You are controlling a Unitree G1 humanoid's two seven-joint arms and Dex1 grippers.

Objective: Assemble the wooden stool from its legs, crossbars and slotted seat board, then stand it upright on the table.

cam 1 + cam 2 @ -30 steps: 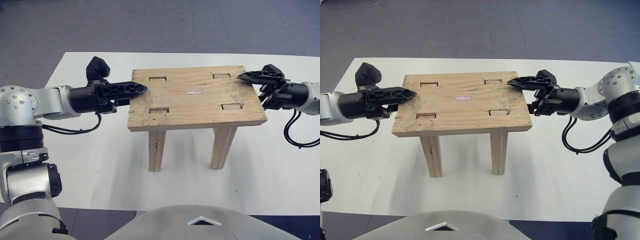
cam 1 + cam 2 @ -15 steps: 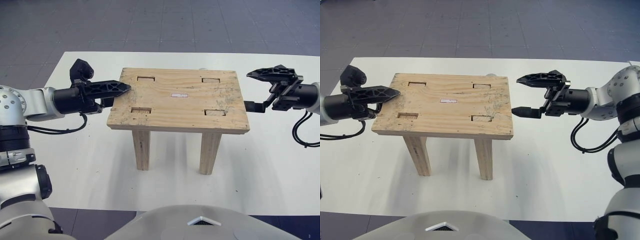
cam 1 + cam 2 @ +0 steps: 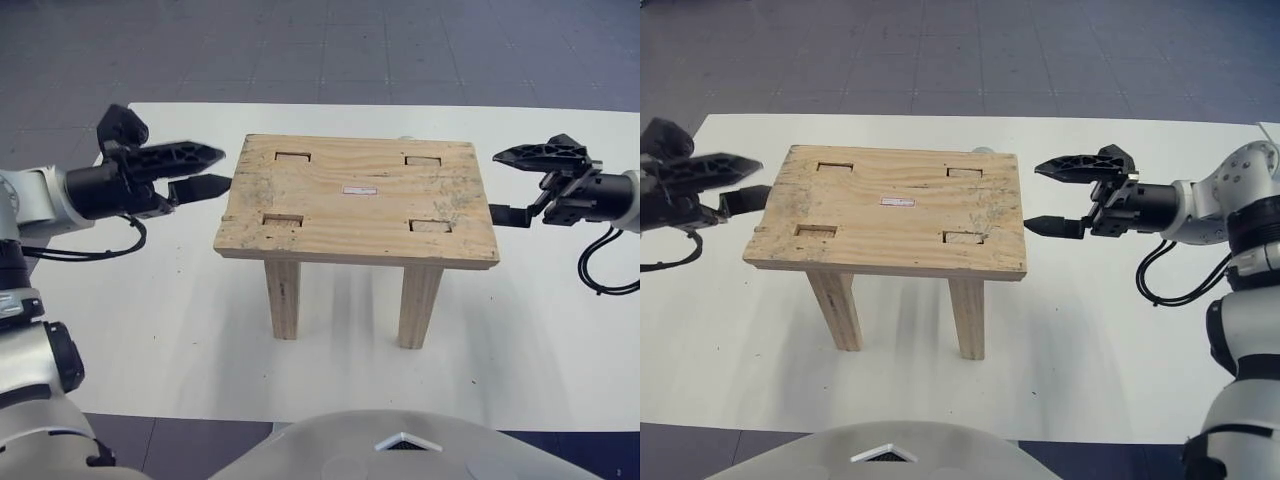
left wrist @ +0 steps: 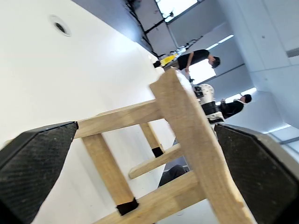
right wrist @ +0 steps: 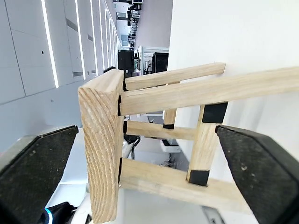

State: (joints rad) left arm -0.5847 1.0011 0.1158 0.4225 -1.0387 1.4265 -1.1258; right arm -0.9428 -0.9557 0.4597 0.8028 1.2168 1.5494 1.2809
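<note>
A wooden stool (image 3: 355,205) stands upright near the middle of a white worktop (image 3: 560,330). Its slotted seat board (image 3: 890,225) faces up, pale and flat, with four rectangular slots cut through it, one near each corner. Two legs show below the near edge, the left leg (image 3: 284,298) and the right leg (image 3: 418,305), both resting on the worktop. From the wrist cameras, more legs and crossbars can be seen joined under the seat.

The left gripper (image 3: 226,168) is level with the seat, at the stool's left end. Its fingers (image 4: 32,163) are spread apart and hold nothing. The lower fingertip lies just beside the left edge of the seat; whether it touches cannot be told.

The right gripper (image 3: 1031,197) is at the stool's right end, also level with the seat. Its fingers (image 5: 261,172) are wide apart and hold nothing. The upper finger sits above seat height, off to the side, and the lower fingertip is just beside the right edge of the seat board, with contact unclear.

Grey tiled floor (image 3: 400,50) lies beyond the worktop
</note>
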